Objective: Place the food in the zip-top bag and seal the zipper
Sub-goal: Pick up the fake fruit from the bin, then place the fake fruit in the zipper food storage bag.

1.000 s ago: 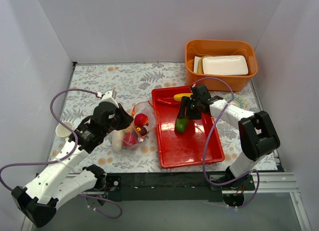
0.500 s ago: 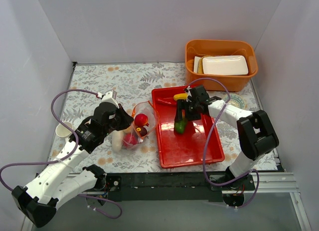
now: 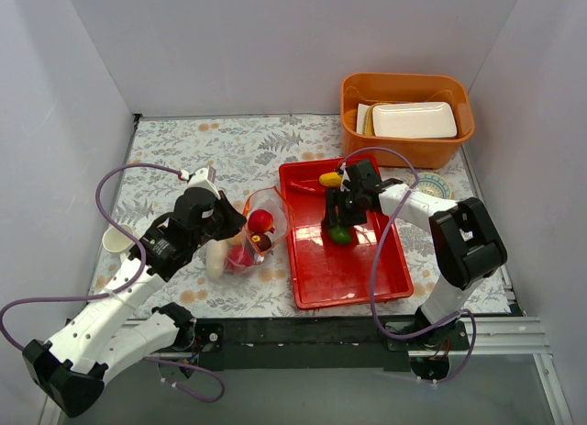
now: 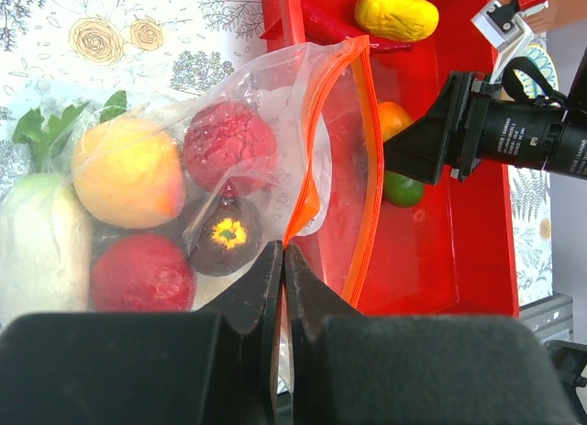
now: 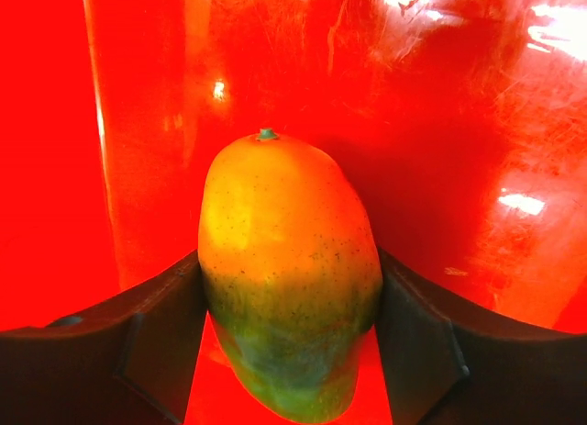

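The clear zip-top bag (image 3: 258, 225) lies left of the red tray (image 3: 348, 271), its mouth held open toward the tray. My left gripper (image 4: 284, 252) is shut on the bag's rim by the orange-red zipper (image 4: 369, 168). Inside the bag are a yellow-orange fruit (image 4: 128, 173), two red ones (image 4: 229, 136) and a dark purple one (image 4: 225, 237). A white oblong (image 4: 32, 241) shows at the bag's far end. My right gripper (image 5: 289, 287) has both fingers against an orange-green mango (image 5: 289, 269) over the tray. A yellow piece (image 3: 330, 179) and a red chili (image 3: 307, 187) lie at the tray's far end.
An orange tub (image 3: 353, 113) holding a white foam tray (image 3: 413, 119) stands at the back right. A patterned bowl (image 3: 435, 183) sits right of the red tray. A small pale cup (image 3: 116, 239) is at the left edge. Grey walls enclose the floral mat (image 3: 229, 145).
My right gripper has shifted a little, and the mango between its fingers has turned and looks shorter from above. The left arm and bag have stayed put.
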You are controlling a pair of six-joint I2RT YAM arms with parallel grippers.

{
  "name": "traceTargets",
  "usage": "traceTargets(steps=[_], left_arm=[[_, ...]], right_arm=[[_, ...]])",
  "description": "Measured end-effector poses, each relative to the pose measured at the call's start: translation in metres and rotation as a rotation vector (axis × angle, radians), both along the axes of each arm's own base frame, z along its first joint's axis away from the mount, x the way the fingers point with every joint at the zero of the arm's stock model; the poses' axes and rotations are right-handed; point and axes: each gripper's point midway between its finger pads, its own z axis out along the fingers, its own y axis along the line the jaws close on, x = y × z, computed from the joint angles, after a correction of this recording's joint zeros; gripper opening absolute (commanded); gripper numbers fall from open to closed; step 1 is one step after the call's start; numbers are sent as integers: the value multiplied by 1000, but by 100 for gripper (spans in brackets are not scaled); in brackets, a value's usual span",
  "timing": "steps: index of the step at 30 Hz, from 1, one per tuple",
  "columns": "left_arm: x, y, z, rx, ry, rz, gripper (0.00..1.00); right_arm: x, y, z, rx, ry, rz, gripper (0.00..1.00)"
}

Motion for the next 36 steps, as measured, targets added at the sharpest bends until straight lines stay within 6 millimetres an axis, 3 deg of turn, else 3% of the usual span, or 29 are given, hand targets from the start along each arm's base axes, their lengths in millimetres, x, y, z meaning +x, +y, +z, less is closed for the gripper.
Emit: traceTargets(steps=[3,9,13,18,21,28,32,36], left_arm=[[0,0,-1,2,3,0,0],[0,0,-1,2,3,0,0],[0,0,-1,2,3,0,0],[1,-1,-2,4,8,-1,0],[1,-2,-4,6,12,-4,0],[1,-5,-5,1,19,-16,0],[0,-6,-5,-1,22,-21,0],[0,-6,-5,-1,23,-23,0]], right_arm=[[0,-1,0,-4,-1,2,50],[-4,-7,6,-26,-3,-8,45],[-6,-10,26,-16,-39,-15,44],[-9,-1,69,70,-110,0,45],[-12,17,102,150,-159,35,48],[-39,80,166,326,-241,198,51],[-52,112,182,380,-243,281,50],[-58,137,169,381,-207,324,50]])
